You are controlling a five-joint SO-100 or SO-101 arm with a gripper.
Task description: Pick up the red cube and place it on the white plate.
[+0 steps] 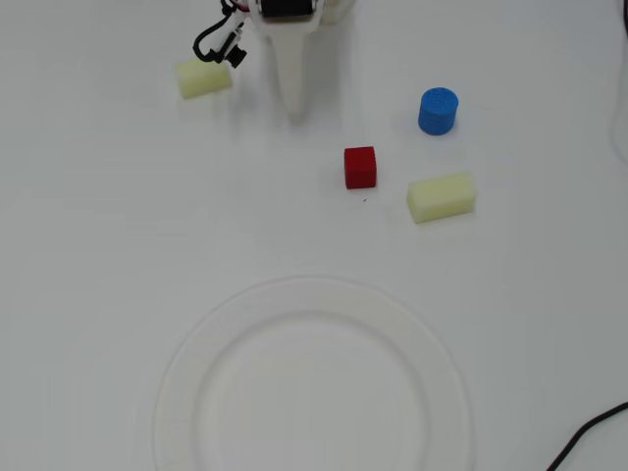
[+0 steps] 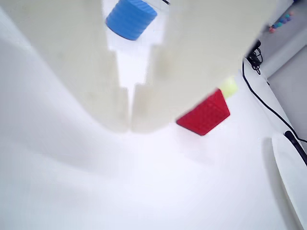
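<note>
The red cube [image 1: 360, 167] sits on the white table, right of centre; in the wrist view it [image 2: 205, 114] lies just right of the fingers, partly hidden behind one. The white plate [image 1: 186, 383] lies at the bottom centre, its lower part cut off; its rim [image 2: 292, 172] shows at the wrist view's right edge. My gripper [image 1: 295, 106] points down from the top edge, up and left of the cube, apart from it. Its white fingers [image 2: 105, 96] are closed tip to tip with nothing between them, so the gripper [image 2: 129, 125] is shut and empty.
A blue ribbed cylinder [image 1: 438, 111] stands up and right of the cube. A pale yellow foam block [image 1: 442, 196] lies right of the cube, another [image 1: 204, 78] left of the gripper. A black cable [image 1: 589, 437] crosses the bottom right corner.
</note>
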